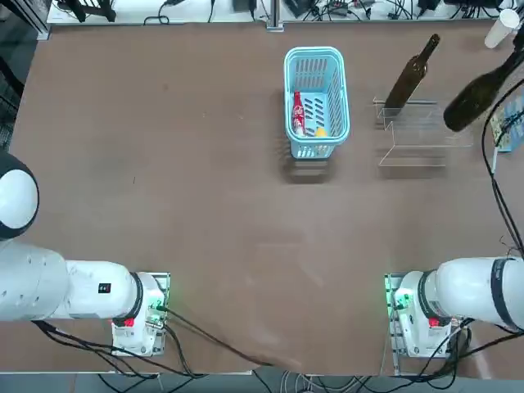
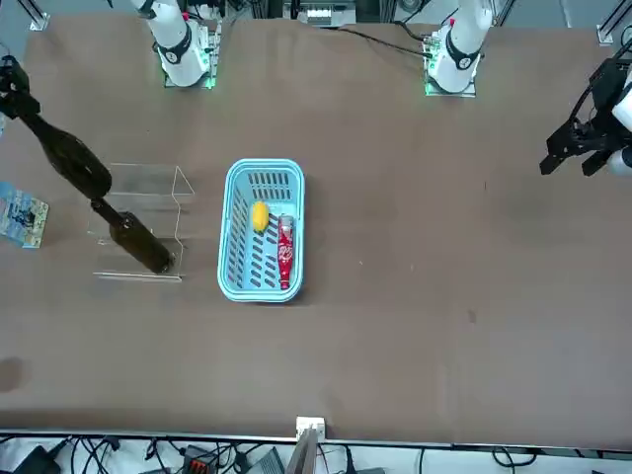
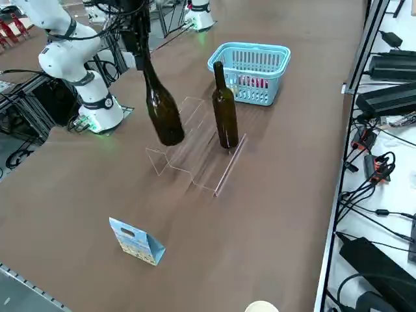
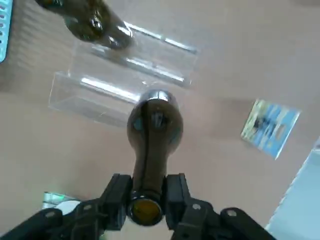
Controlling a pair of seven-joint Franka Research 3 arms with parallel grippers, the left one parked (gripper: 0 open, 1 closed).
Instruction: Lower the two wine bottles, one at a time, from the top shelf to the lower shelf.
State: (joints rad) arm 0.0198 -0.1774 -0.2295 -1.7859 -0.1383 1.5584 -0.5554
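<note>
Your right gripper (image 4: 146, 197) is clamped on the neck of one wine bottle (image 3: 162, 110), holding it in the air above the clear stand (image 3: 188, 153) with its base hanging down. The arm reaches in high, wrist pointing downward. The other wine bottle (image 3: 225, 110) stands upright on the lower shelf (image 3: 224, 166), beside the blue basket (image 3: 250, 62).

No legible text, numbers or brand names anywhere on the table. Small red bottle (image 1: 299, 114) in the light-blue basket (image 1: 316, 56) has white markings on its label, unreadable. Small blue carton (image 3: 135, 241) near the table edge carries a printed pattern, no readable words; both wine bottles (image 3: 225, 108) show no labels.
</note>
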